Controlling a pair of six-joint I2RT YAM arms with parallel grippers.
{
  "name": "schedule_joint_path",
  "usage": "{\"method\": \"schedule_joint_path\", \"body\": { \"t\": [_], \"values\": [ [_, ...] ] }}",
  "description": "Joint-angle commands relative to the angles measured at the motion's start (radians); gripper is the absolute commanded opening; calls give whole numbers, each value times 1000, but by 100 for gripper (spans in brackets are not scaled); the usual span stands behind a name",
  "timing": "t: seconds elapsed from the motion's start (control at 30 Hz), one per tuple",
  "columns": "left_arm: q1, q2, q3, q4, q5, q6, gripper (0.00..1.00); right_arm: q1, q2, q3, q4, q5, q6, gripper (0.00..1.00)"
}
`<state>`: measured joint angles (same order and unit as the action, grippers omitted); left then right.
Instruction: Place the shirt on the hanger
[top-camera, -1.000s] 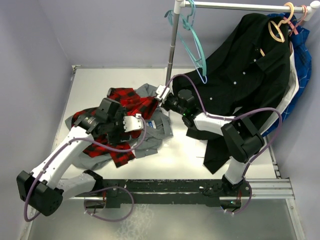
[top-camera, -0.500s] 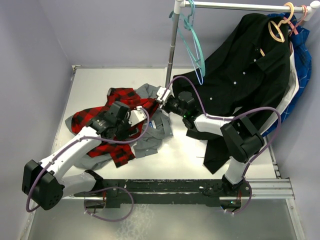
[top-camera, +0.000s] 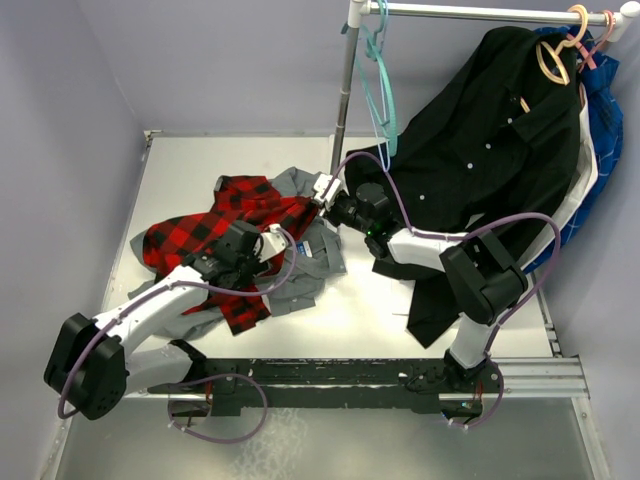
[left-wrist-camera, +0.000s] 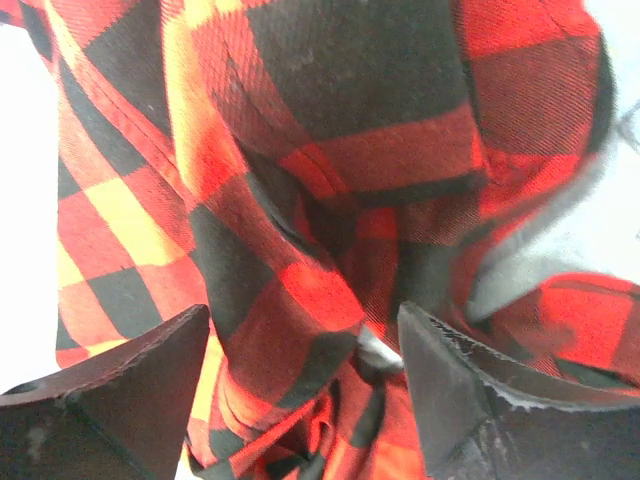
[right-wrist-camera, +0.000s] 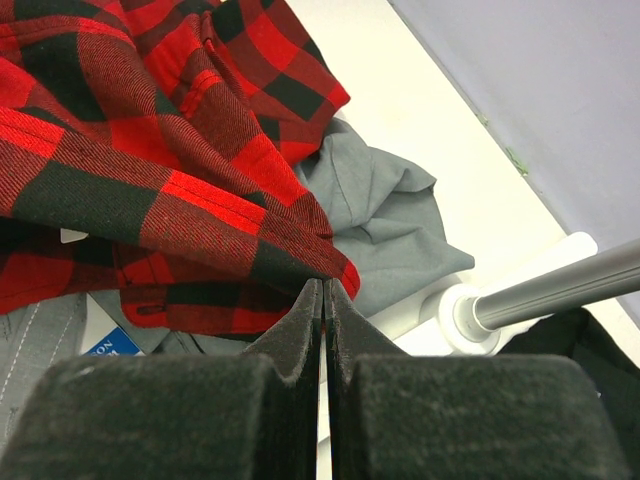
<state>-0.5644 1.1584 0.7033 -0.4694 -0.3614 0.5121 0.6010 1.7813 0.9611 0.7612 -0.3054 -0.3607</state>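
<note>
1. The left end effector (left-wrist-camera: 300, 325) hangs open over the shirt (top-camera: 195, 235), which lies crumpled on the bench (top-camera: 200, 160).
2. The right end effector (right-wrist-camera: 322, 290) is closed, pinching the shirt's hem.
3. The hanger (top-camera: 384, 115) hangs bare from the rail (top-camera: 480, 12), so dressing it has not begun.

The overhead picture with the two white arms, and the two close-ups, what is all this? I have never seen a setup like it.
Those are two robot arms bolted to a table, each ending in a two-finger gripper. The overhead picture comes from a fixed camera above and behind them; each close-up comes from a camera on one wrist. On the table lies a red-and-black plaid shirt, partly over a grey shirt. A black shirt hangs from a rail. The left gripper is open over the plaid cloth, gripping nothing yet. The right gripper is shut and seems to pinch the plaid shirt's edge.
</note>
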Motion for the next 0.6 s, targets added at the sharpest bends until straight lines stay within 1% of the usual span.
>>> {"method": "schedule_joint_path", "body": {
  "t": [0.0,0.03,0.07,0.13,0.17,0.2,0.43,0.57],
  "values": [
    [-3,26,-38,241,-109,57,72,-1,1,34,43,-20,31,0],
    [-2,34,-48,278,-122,74,63,-1,3,31,45,-24,34,0],
    [-1,42,-54,309,-133,87,50,0,3,27,47,-25,34,0],
    [7,61,-54,346,-137,109,21,1,3,21,47,-30,33,0],
    [15,71,-48,355,-138,118,9,2,3,18,46,-36,33,0],
    [29,76,-39,360,-135,123,1,4,3,14,45,-43,32,0],
    [163,37,55,275,-24,151,0,15,0,1,37,-86,24,0],
    [202,-21,119,153,64,161,0,23,-37,-6,47,-78,43,0]
  ]
}}
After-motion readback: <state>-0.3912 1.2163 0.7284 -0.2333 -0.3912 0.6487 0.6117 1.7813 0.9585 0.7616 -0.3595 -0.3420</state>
